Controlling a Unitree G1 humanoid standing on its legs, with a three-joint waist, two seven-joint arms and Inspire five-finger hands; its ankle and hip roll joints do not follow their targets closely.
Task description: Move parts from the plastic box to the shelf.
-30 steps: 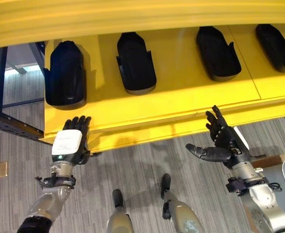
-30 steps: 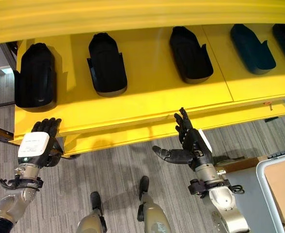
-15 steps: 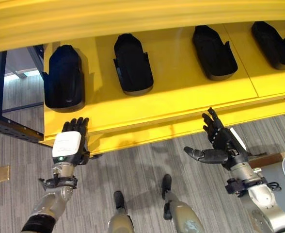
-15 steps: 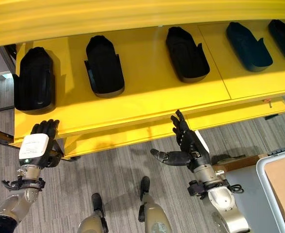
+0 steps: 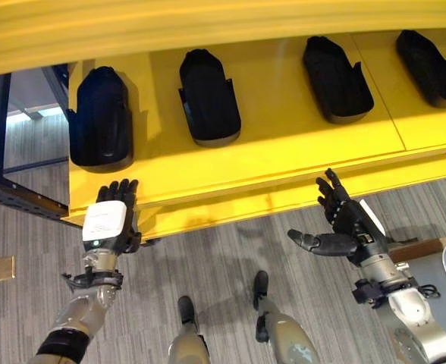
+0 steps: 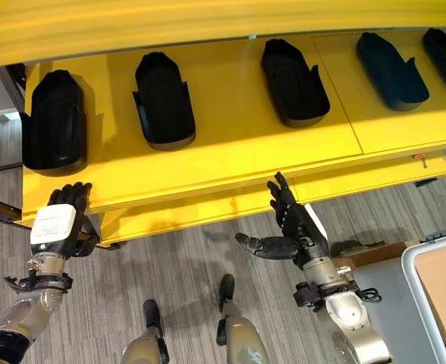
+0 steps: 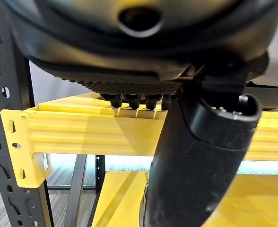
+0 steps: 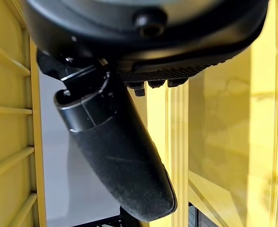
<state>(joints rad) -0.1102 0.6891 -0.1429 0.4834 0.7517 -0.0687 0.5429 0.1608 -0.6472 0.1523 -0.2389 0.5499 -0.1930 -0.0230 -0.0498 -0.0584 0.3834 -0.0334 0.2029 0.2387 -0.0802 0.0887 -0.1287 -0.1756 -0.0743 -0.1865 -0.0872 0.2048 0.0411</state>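
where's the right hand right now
In the head views the right hand is on the robot's right, open and empty, its fingers up by the front edge of the yellow shelf, below the third black part from the left.

Five black parts (image 6: 164, 101) lie along the yellow shelf (image 6: 238, 144).

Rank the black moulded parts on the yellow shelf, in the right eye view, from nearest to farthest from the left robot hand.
From the left robot hand:
1. Black moulded part at the shelf's left end, just above the hand.
2. Second part from the left.
3. Third part, mid-shelf.
4. Fourth part, toward the right.
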